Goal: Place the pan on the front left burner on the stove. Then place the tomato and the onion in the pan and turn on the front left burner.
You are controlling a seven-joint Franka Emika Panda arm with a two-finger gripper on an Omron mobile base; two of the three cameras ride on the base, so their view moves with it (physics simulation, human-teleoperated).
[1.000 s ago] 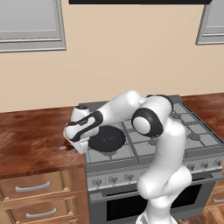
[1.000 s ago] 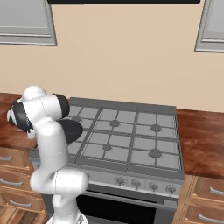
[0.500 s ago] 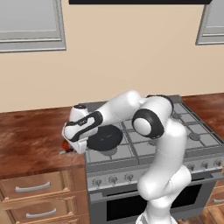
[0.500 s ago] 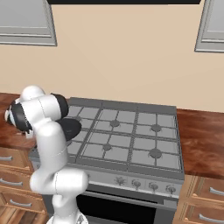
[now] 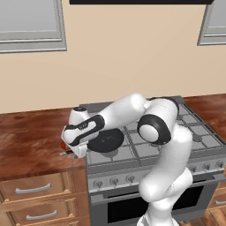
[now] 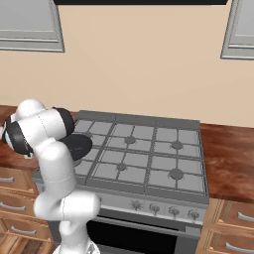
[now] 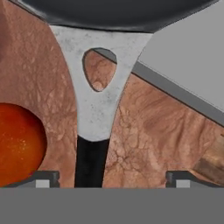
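Observation:
The black pan [image 5: 106,139] sits on the stove [image 6: 144,149] at its front left, just behind the front left burner. Its handle [image 7: 92,162] sticks out left over the wooden counter: a silvery forked bracket, then a dark bar. My gripper [image 7: 113,179] hangs over that handle, open, with the bar between the fingertips [image 7: 41,178] and touching neither. From the left base view the gripper [image 5: 71,149] is low at the stove's left edge. The red-orange tomato [image 7: 17,144] lies on the counter just beside the handle, peeking out behind the hand [image 5: 64,145]. The onion is out of view.
A brown wooden counter [image 5: 31,141] runs left of the stove, with drawers [image 5: 33,190] beneath it. More counter [image 6: 228,158] lies to the stove's right. A row of knobs [image 6: 163,208] lines the stove front. My own arm arches over the stove's left half.
My hand has slid a little to the left and lower, out along the pan's handle. The pan stays where it was on the stove.

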